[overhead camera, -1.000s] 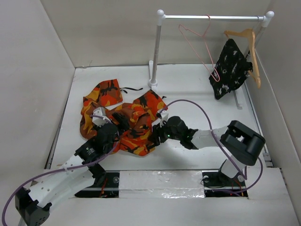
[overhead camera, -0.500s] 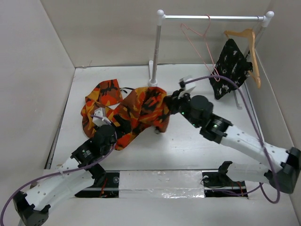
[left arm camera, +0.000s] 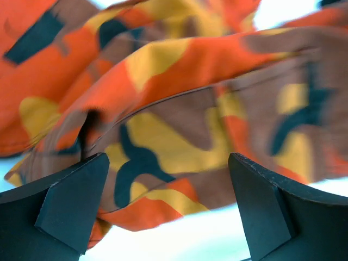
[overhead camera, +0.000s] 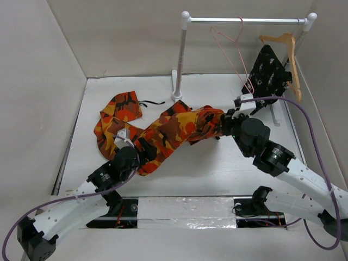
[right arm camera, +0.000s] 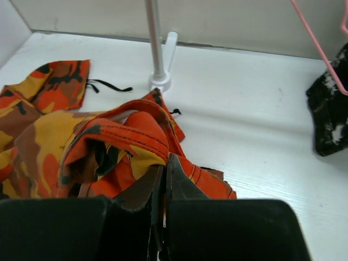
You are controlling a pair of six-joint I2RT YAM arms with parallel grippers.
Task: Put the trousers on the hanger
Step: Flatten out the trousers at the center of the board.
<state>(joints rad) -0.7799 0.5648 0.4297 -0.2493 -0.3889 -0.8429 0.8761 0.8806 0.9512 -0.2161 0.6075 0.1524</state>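
The camouflage trousers point(overhead camera: 163, 128) lie stretched across the table from the left toward the middle right. My right gripper point(overhead camera: 222, 124) is shut on one end of them, and in the right wrist view an orange seamed edge of the trousers point(right arm camera: 125, 136) is pinched between the jaws of the right gripper point(right arm camera: 165, 163). My left gripper point(overhead camera: 128, 142) is open at the trousers' left part; in the left wrist view its fingers stand wide apart, the left gripper point(left arm camera: 168, 179) close to the trousers point(left arm camera: 179, 109) and gripping nothing. The pink hanger point(overhead camera: 231, 54) hangs on the rail, and its wire point(right arm camera: 318, 49) shows at the upper right.
A white rack with a top rail point(overhead camera: 244, 20) and a left post point(overhead camera: 179, 60) stands at the back. A wooden hanger point(overhead camera: 288, 54) with a black speckled garment point(overhead camera: 266, 79) hangs at its right end. Walls enclose the table on the left, back and right.
The right gripper has shut on the trousers and carried that end to the right toward the rack, drawing the fabric out. The left gripper has opened wider and stayed in place.
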